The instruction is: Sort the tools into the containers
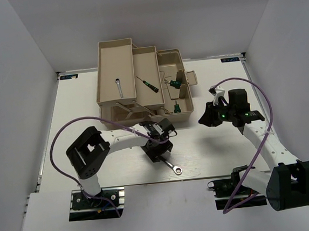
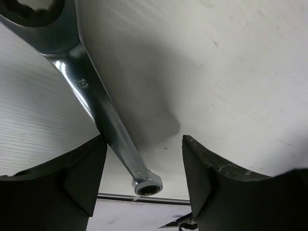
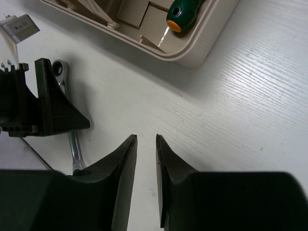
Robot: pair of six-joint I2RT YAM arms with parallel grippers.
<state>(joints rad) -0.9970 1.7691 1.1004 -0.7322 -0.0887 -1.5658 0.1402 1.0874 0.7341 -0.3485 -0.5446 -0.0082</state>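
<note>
Long shiny silver wrench (image 2: 103, 113) (mark perhaps "10") ungripped inside wide-open left gripper (image 2: 143, 144).

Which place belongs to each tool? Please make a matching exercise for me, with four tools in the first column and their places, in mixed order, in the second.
Tools
1. long wrench
2. short wrench
3. thin screwdriver
4. stubby green screwdrivers

Places
A. middle tray
B. on the table, between the open jaws of the left arm
C. left tray
D. right part of the box

Pairs: 1-B, 2-C, 3-A, 4-D
</note>
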